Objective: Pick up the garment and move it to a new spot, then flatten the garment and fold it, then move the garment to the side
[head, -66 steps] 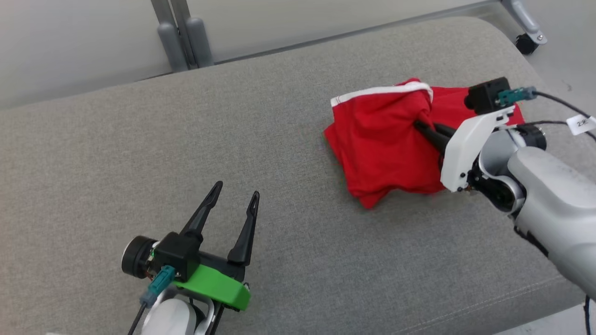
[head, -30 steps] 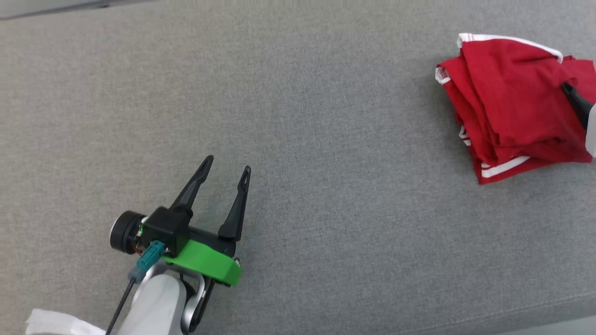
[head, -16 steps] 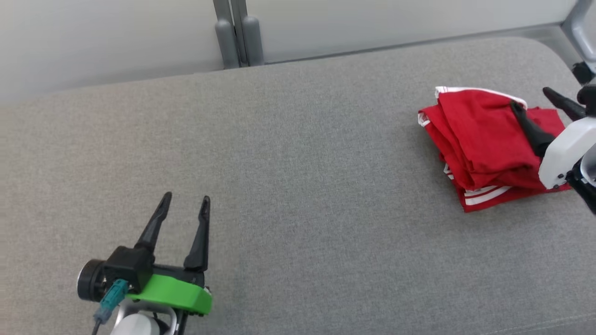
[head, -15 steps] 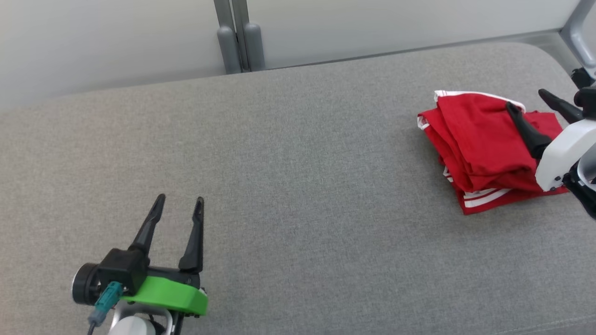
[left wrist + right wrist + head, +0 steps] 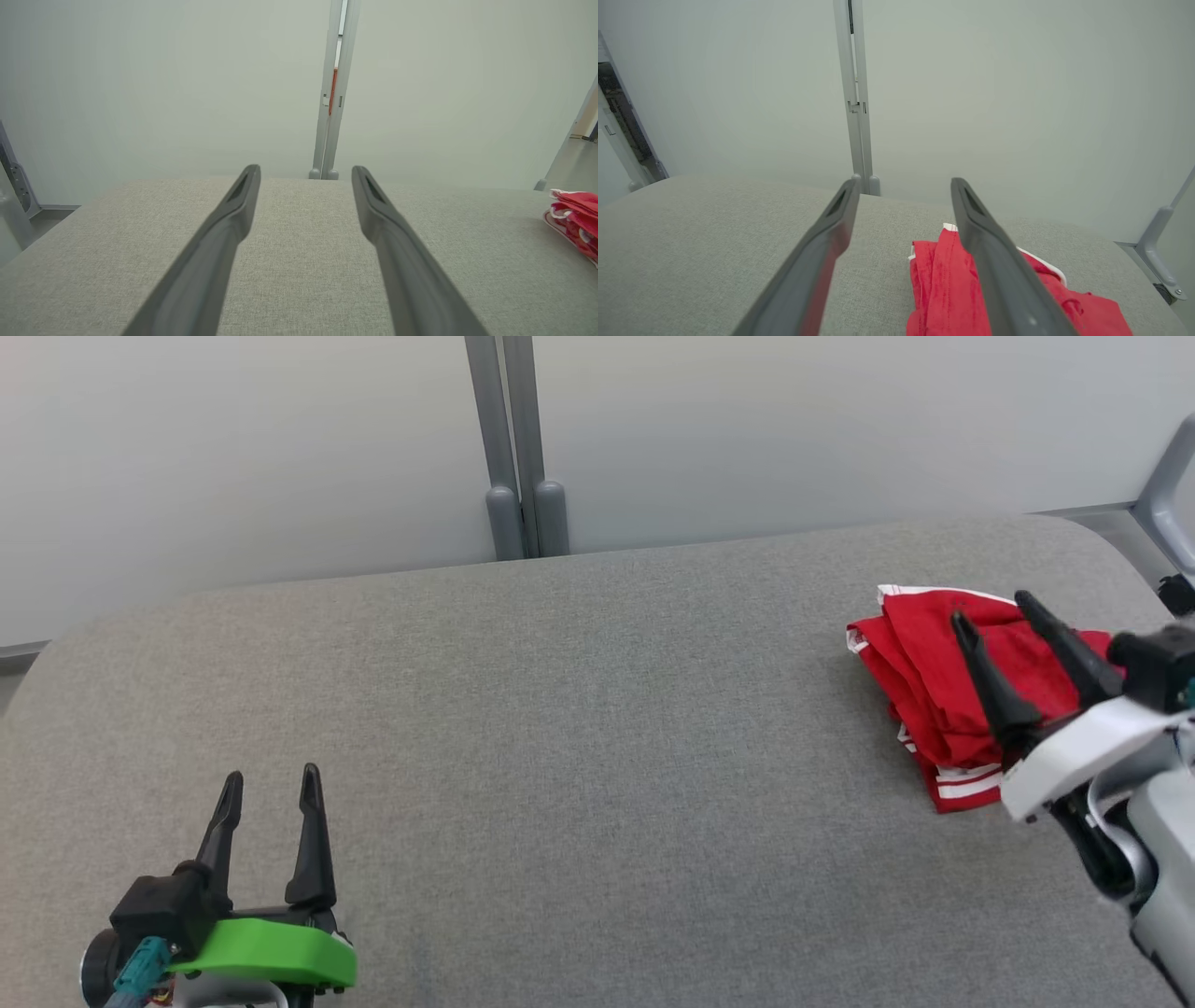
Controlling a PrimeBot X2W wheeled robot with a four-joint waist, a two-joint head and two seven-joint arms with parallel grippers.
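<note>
A red garment (image 5: 910, 658) with white trim lies bunched and folded at the right end of the grey padded surface (image 5: 597, 728). My right gripper (image 5: 992, 609) hovers over the garment's near right part, open, with nothing between its fingers. The right wrist view has the garment (image 5: 943, 275) below and between the spread fingers of the right gripper (image 5: 904, 182). My left gripper (image 5: 271, 775) is open at the lower left, far from the cloth and holding nothing. In the left wrist view the left gripper (image 5: 304, 169) points across bare cushion, and the garment (image 5: 572, 214) sits at the far right edge.
A pale wall with a grey double post (image 5: 518, 448) runs behind the surface. A grey metal frame leg (image 5: 1167, 485) stands past the right end, close to the garment. The cushion's rounded back edge is near the cloth.
The right gripper, earlier shut on the garment, has let go and drawn back, open. The garment now rests further right. The head camera has tilted up, shifting the whole view.
</note>
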